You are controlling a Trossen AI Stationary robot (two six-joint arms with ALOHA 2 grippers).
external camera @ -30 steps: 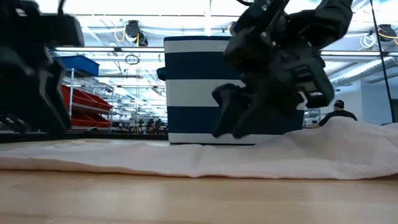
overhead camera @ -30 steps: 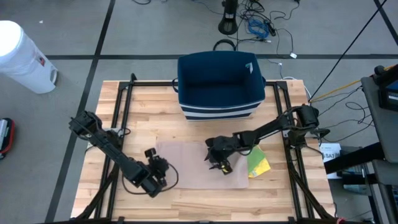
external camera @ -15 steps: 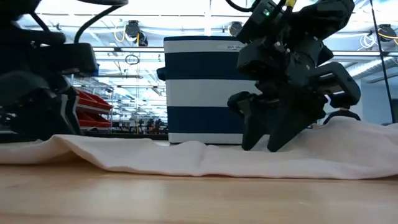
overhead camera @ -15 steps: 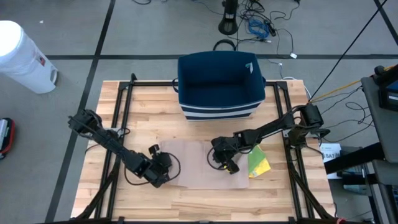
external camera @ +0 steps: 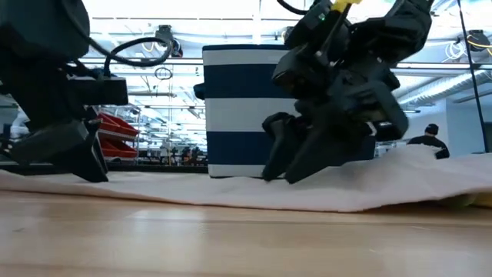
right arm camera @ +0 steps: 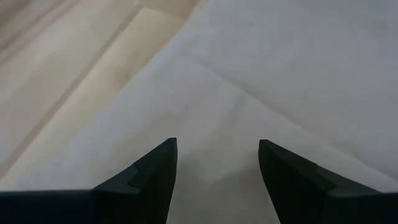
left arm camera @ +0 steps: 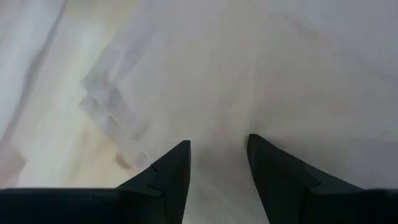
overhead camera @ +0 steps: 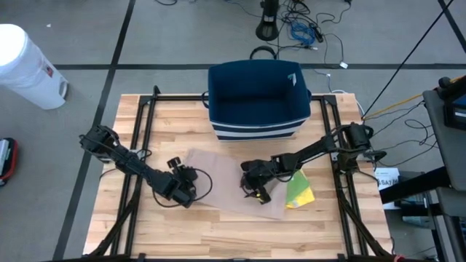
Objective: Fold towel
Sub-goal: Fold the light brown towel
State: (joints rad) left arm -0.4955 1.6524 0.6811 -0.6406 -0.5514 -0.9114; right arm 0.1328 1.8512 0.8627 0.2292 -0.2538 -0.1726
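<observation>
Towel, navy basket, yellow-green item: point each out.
towel (overhead camera: 222, 182), high view, its middle between the grippers.
navy basket (overhead camera: 255, 91), high view, inner floor.
yellow-green item (overhead camera: 300, 192), high view, exposed top.

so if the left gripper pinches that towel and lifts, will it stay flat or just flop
Probably flop: the towel lies thin on the table with soft creases and a rumpled corner. It looks light, so it may drag rather than stay put. Both the left gripper and right gripper are open over it.
</observation>
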